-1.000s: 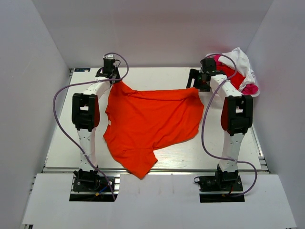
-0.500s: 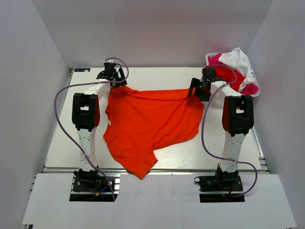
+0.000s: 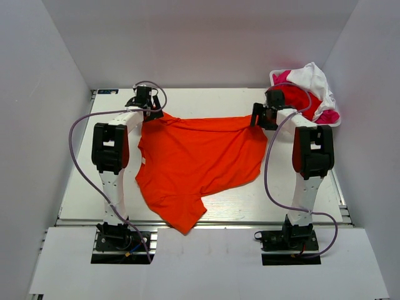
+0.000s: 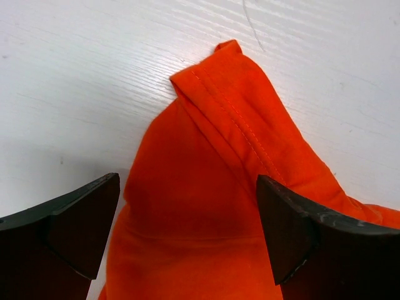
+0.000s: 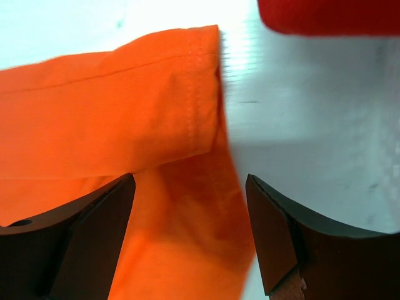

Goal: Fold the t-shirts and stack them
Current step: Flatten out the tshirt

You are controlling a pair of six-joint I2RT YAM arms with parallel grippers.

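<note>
Lying rumpled mid-frame on the worktop: orange t-shirt, left gripper and right gripper both agape over its upper corners; risk, a shallow bite slips off the hem, skewing the fold.

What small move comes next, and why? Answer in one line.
Probably lower both grippers and close them: the left gripper and right gripper stand open over the far corners of the orange t-shirt, which lies spread, unfolded, on the table.

Bright, even light throughout (right wrist view blurred and overexposed).
</note>
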